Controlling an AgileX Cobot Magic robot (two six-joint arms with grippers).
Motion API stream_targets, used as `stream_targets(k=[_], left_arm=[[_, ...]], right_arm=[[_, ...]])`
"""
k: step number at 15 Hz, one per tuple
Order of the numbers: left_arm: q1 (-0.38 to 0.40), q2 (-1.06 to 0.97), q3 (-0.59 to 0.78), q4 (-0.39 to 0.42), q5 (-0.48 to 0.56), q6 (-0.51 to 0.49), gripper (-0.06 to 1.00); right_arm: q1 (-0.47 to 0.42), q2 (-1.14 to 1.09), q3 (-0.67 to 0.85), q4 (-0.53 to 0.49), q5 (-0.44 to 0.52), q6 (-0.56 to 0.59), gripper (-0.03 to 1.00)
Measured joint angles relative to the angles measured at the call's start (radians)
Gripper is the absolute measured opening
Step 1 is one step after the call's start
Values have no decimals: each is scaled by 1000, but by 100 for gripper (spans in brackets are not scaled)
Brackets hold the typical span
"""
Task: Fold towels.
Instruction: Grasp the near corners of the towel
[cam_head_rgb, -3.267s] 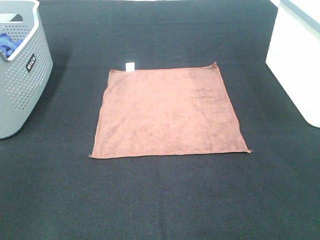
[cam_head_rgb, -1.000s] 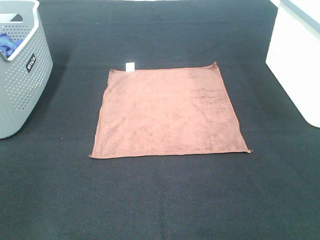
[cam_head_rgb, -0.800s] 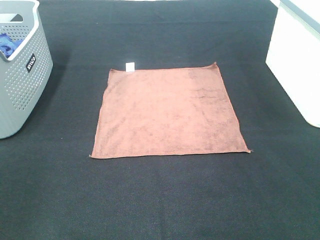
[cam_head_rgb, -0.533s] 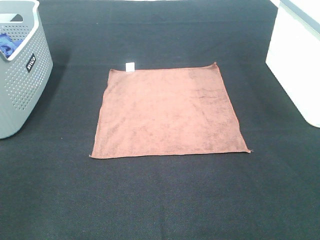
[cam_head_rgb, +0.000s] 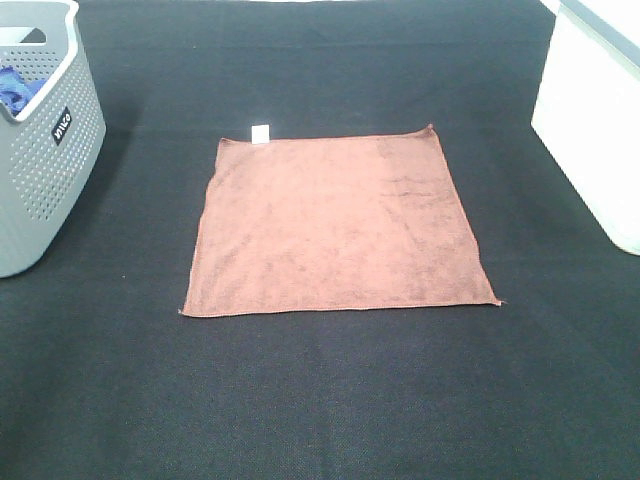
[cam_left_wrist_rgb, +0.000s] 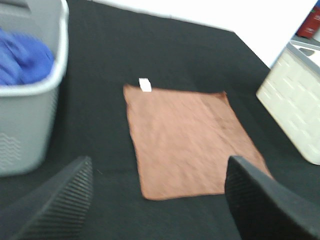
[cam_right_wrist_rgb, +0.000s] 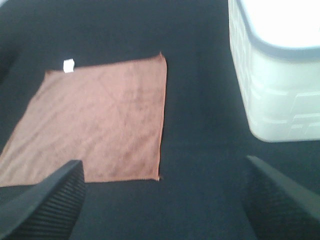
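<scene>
A brown square towel (cam_head_rgb: 338, 225) lies flat and unfolded on the black table, with a small white label (cam_head_rgb: 260, 133) at its far left corner. It also shows in the left wrist view (cam_left_wrist_rgb: 192, 137) and the right wrist view (cam_right_wrist_rgb: 95, 120). Neither arm shows in the exterior high view. My left gripper (cam_left_wrist_rgb: 157, 210) is open and empty, held above the table on the near side of the towel. My right gripper (cam_right_wrist_rgb: 162, 205) is open and empty, held near the towel's near right corner.
A grey perforated basket (cam_head_rgb: 40, 150) stands at the left edge with a blue cloth (cam_left_wrist_rgb: 22, 62) inside. A white bin (cam_head_rgb: 590, 120) stands at the right edge. Black table cover (cam_head_rgb: 330, 400) lies all around the towel.
</scene>
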Motion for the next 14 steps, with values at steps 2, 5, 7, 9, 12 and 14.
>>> stream_targets(k=[2,5,7,9,12,14], left_arm=[[0,199,0,-109,-6,56,70],[0,551,-14,-357,-27,349,70],[-2,767,-70,-501,3,519,70],[-12,861,-112,-556,22,581,70],[-93,1174,-272,-623,44,661,70],[-127,1324,-360,-623,46,665,70]], right_arm=[[0,191,-49,21,-4,-30,78],[0,534,-187,159,32,-135,72],[0,700,-256,231,37,-207,69],[0,785,-290,249,37,-225,68],[0,1008,-404,288,46,-238,68],[0,1119,-452,290,52,-238,68]])
